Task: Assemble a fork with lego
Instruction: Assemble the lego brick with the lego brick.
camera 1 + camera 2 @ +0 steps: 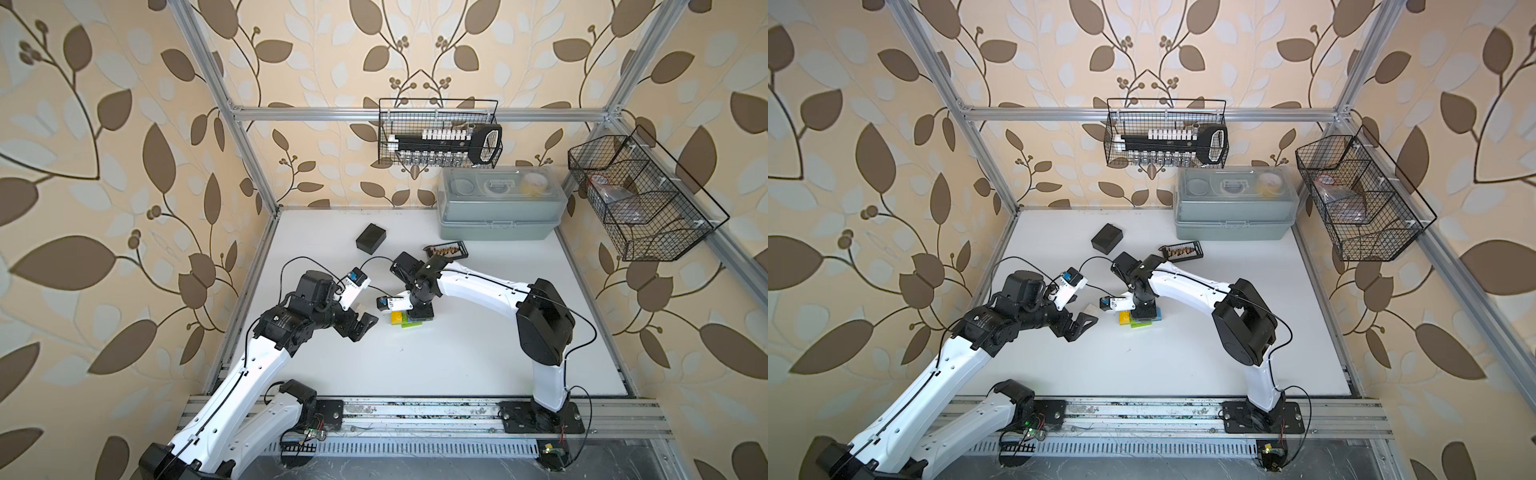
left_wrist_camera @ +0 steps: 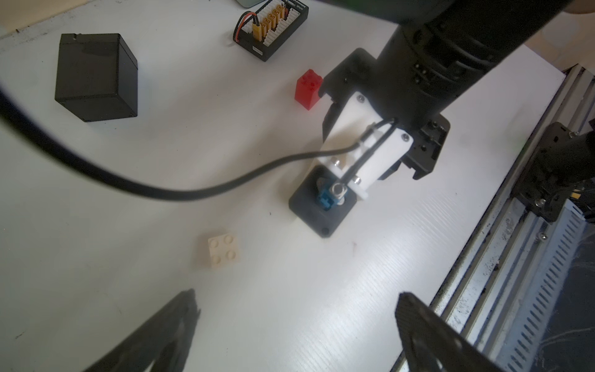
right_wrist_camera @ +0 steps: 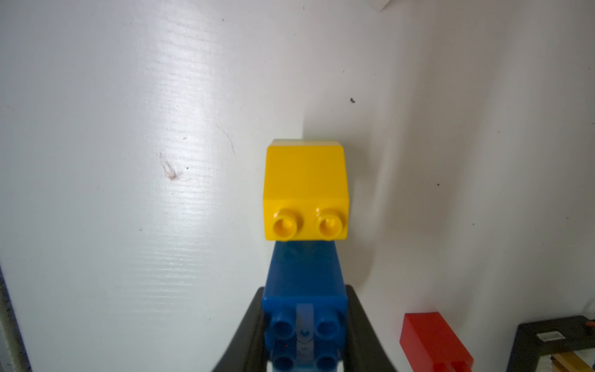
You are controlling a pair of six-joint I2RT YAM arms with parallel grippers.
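My right claw (image 3: 304, 322) is clamped on the blue brick (image 3: 304, 280), which sits tight against the yellow brick (image 3: 306, 190). In a top view both stand over a lime brick (image 1: 412, 326) near the middle of the table (image 1: 415, 365) — the part-built fork (image 1: 409, 320). My left claw (image 2: 296, 296) hangs empty, jaws wide apart. The white brick (image 2: 223, 252) and the red brick (image 2: 307, 88) lie loose nearby. The sticker (image 1: 282, 321) on the left arm (image 1: 249, 365) is too small to read.

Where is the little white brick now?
In both top views the white brick lies on the table, just past the open left gripper, left of the brick stack.
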